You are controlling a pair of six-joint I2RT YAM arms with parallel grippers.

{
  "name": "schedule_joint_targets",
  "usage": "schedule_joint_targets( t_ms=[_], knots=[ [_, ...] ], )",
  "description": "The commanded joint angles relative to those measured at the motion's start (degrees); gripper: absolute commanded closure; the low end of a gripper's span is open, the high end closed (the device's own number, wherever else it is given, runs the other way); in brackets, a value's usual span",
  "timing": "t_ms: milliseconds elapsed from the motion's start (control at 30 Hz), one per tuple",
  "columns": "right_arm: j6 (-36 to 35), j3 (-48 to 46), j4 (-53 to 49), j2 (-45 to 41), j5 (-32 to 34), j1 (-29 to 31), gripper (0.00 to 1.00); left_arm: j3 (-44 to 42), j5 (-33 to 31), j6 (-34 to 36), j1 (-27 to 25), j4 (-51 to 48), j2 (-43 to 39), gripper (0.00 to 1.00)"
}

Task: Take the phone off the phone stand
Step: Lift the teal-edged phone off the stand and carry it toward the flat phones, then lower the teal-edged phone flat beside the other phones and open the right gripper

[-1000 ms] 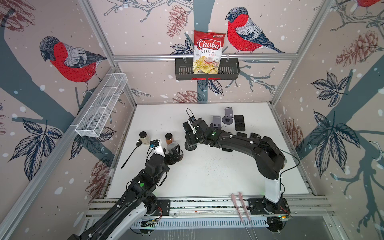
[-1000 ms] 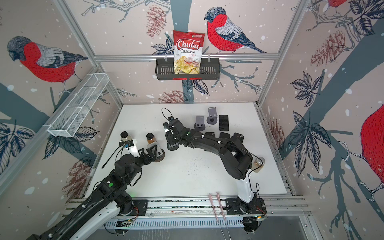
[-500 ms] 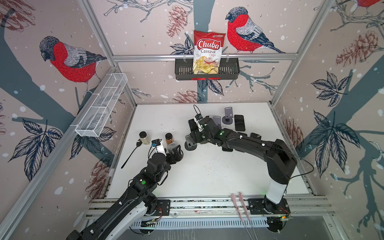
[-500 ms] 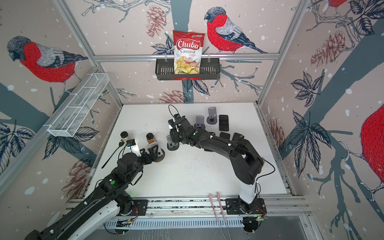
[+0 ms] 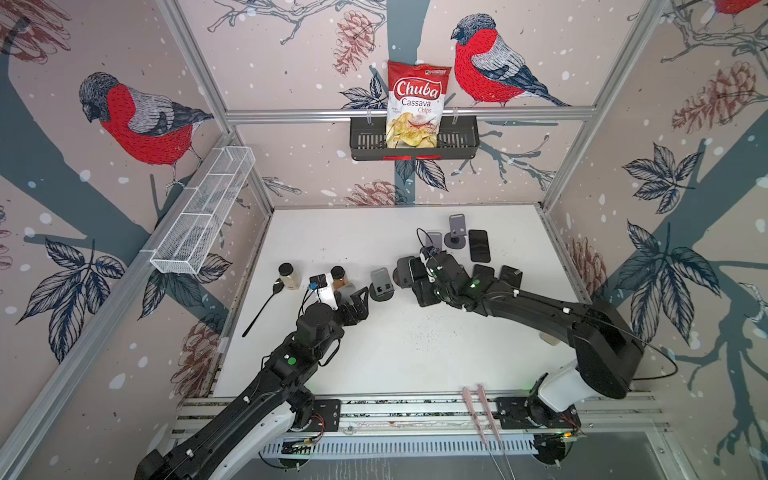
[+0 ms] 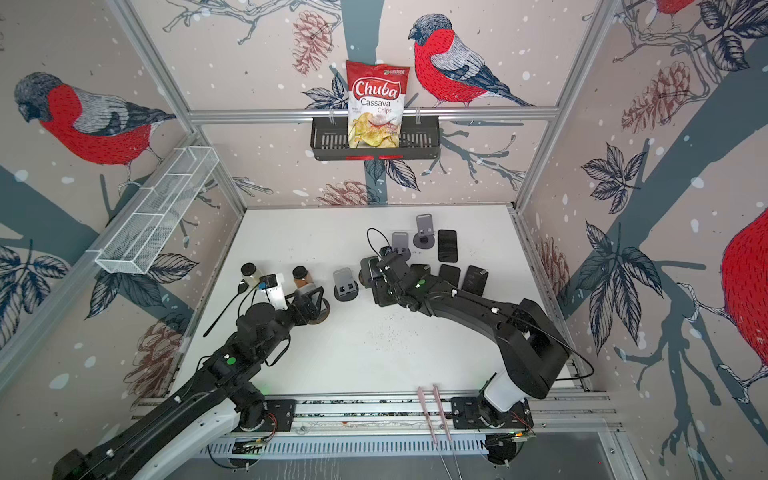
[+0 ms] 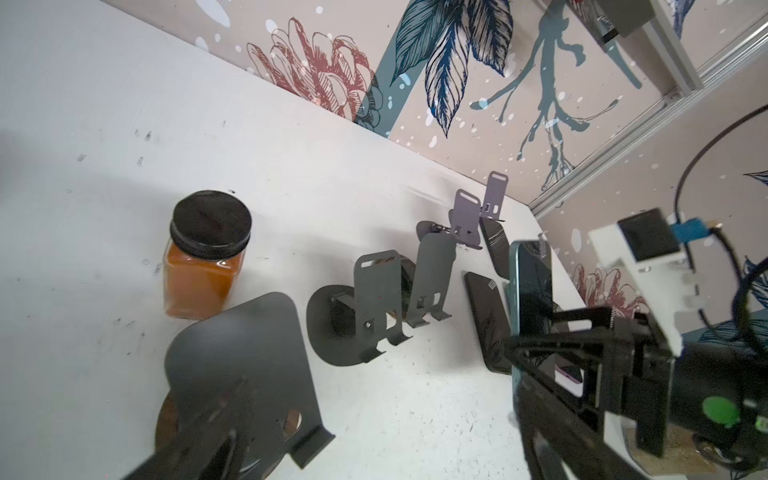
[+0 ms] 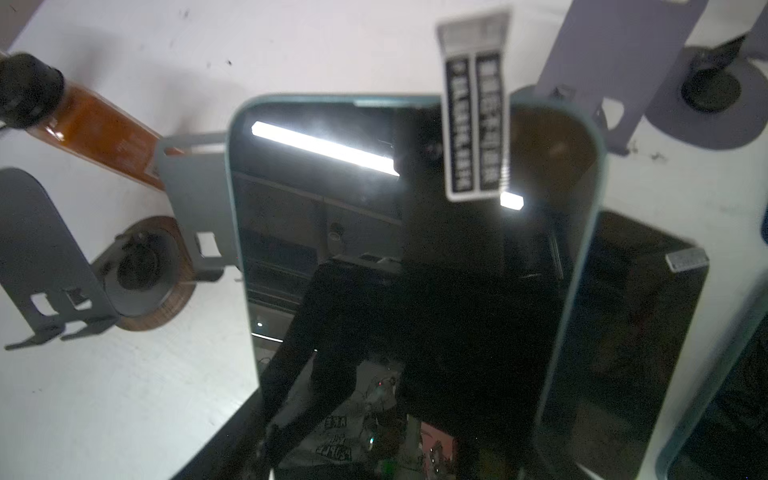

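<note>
I take the empty grey stand (image 5: pixel 381 284) in the middle of the white table (image 5: pixel 415 353) as my marker. Just right of it, my right gripper (image 5: pixel 417 277) is clamped on the phone (image 5: pixel 414 268), pinching its teal-edged sides. Through the left wrist camera the phone (image 7: pixel 530 291) stands on end, its dark glass turned away from the grey stand (image 7: pixel 380 299). It sits apart from the phone stand (image 7: pixel 432 274), which is between the grey stand and the phone and has a bare cradle. The right wrist camera is almost filled by the phone (image 8: pixel 415 270) and its glossy screen. On the near left of the grey stand my left gripper (image 5: pixel 357 305) hangs with its jaws spread wide. A dark stand (image 7: pixel 241 357) on a wooden disc sits beside one finger, and I cannot tell whether they touch. Further left of the grey stand is an orange jar (image 5: pixel 338 277). Further right, past the right gripper, other phones (image 5: pixel 479 245) lie flat on the table.
</note>
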Motion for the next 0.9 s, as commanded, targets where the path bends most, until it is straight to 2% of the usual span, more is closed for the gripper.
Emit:
schedule_joint_targets(
  t_ms=[0, 400, 667, 867],
  knots=[
    [3.25, -3.21, -0.01, -1.52, -1.08, 0.45, 0.26, -0.11, 2.59, -0.34, -0.02, 5.64, 1.58, 0.03],
    [8.88, -11.87, 1.04, -3.49, -0.89, 4.36, 0.26, 1.12, 8.28, -1.57, -1.10, 12.30, 7.52, 0.03],
    [9.80, -11.31, 0.27, -0.86, -0.86, 6.34, 0.26, 2.25, 5.58, -1.18, -4.65, 13.86, 10.44, 0.03],
    [9.81, -10.29, 0.02, 1.60, -0.98, 6.44, 0.25, 2.53, 4.41, -1.18, -4.94, 13.34, 10.19, 0.03]
  ],
)
